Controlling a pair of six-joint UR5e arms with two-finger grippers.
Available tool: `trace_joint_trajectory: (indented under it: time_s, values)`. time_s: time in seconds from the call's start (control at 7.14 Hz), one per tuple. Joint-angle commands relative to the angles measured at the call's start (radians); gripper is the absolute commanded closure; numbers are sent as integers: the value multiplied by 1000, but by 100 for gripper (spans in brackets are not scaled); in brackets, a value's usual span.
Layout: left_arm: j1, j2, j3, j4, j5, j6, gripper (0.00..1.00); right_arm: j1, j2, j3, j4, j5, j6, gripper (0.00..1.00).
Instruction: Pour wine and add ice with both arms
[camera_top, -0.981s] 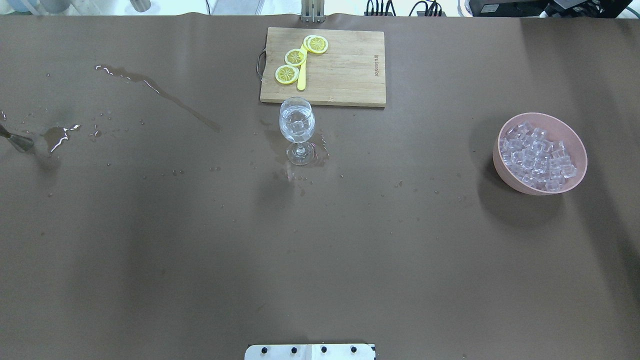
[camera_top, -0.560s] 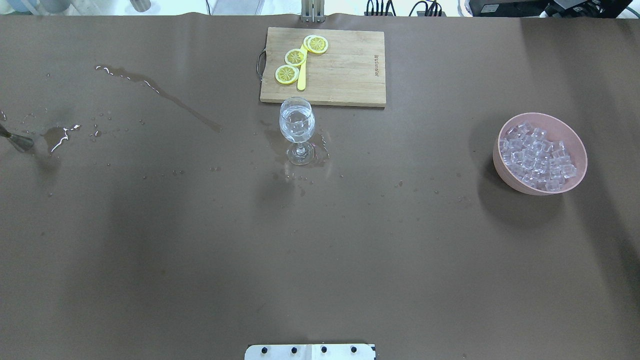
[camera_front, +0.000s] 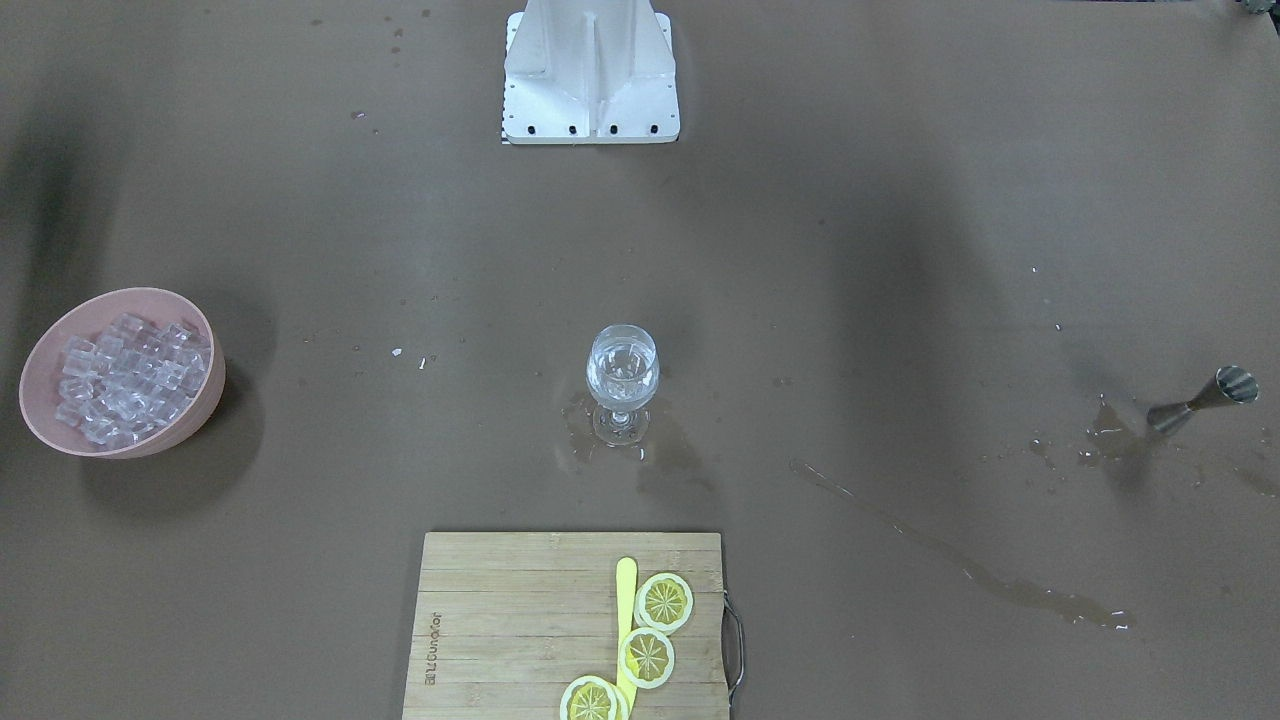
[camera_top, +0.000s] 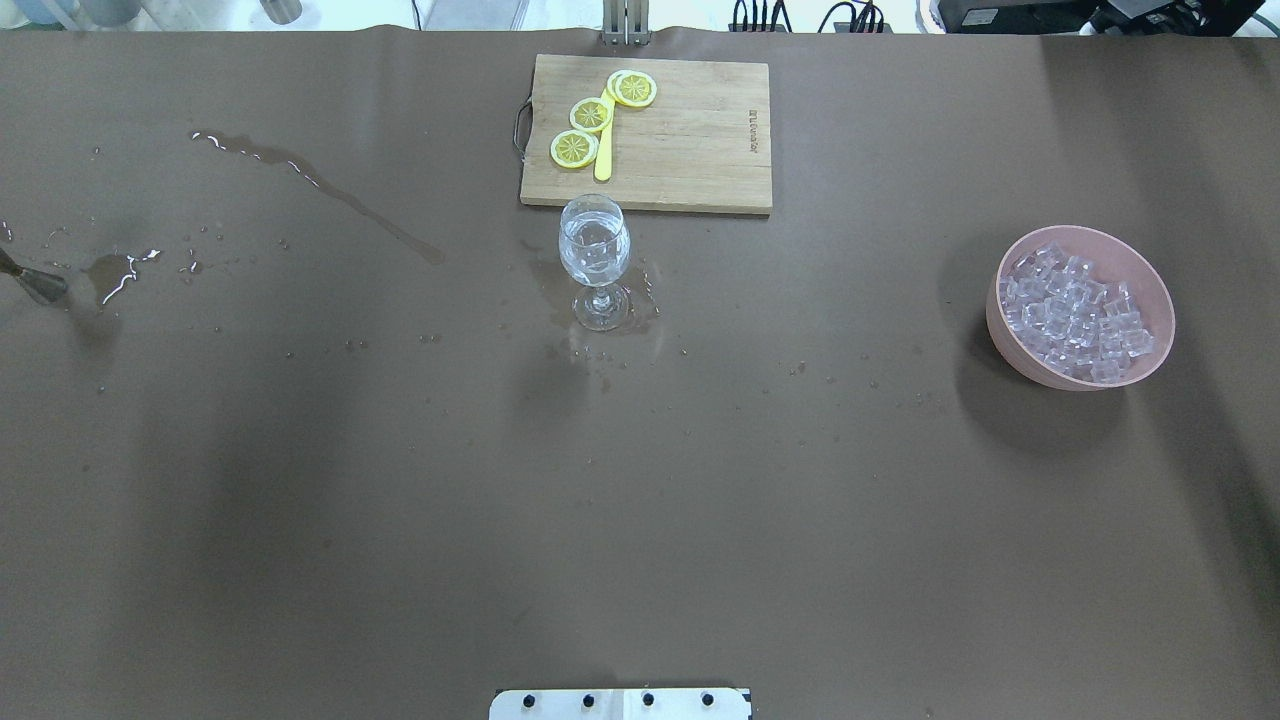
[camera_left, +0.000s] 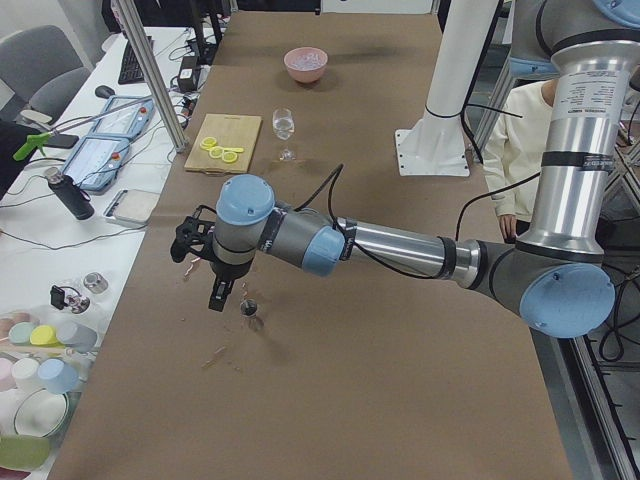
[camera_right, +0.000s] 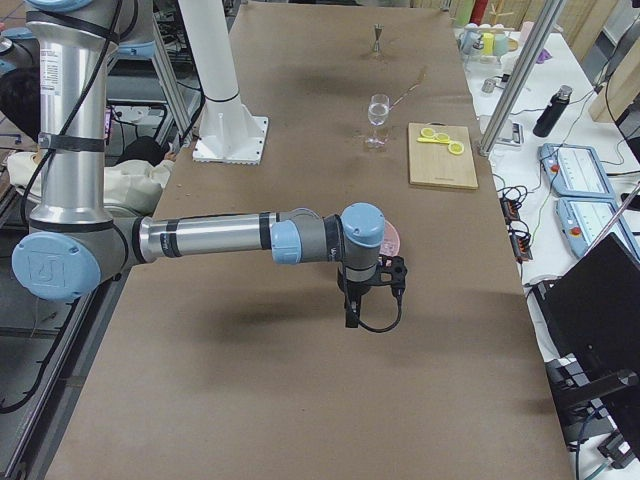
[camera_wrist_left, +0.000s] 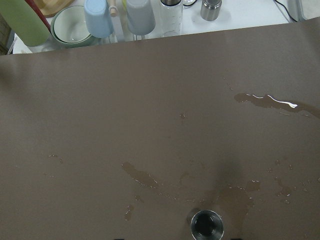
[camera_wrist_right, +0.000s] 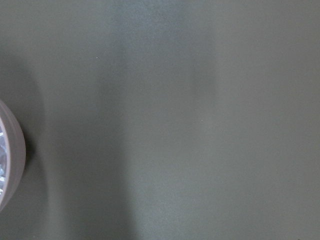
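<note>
A wine glass (camera_top: 594, 250) stands upright mid-table with clear wine and what look like ice cubes in its bowl; it also shows in the front view (camera_front: 622, 375). More ice fills a pink bowl (camera_top: 1148, 300), (camera_front: 212, 385) at the table's right end. A steel jigger (camera_front: 1200, 398) stands at the left end. My left gripper (camera_left: 212, 290) hangs well above and to one side of the jigger (camera_left: 249, 308). My right gripper (camera_right: 358, 305) hovers beside the bowl (camera_right: 392, 240). Both grippers are open.
A wooden cutting board (camera_top: 690, 140) with lemon slices (camera_top: 590, 114) and a yellow knife lies just beyond the glass. Spilled liquid streaks the cover at the left (camera_top: 320, 190) and around the glass foot (camera_top: 640, 300). The white base block (camera_front: 590, 70) stands at the near edge.
</note>
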Motion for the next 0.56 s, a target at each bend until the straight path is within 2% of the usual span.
trace_joint_trajectory:
  time_s: [0.0, 0.42]
  values:
    - [-1, -6, 4, 7, -2, 4, 2, 2, 1, 2, 0, 13, -3, 1]
    - [-1, -4, 4, 7, -4, 4, 2, 0, -1, 3, 0, 16, -3, 1]
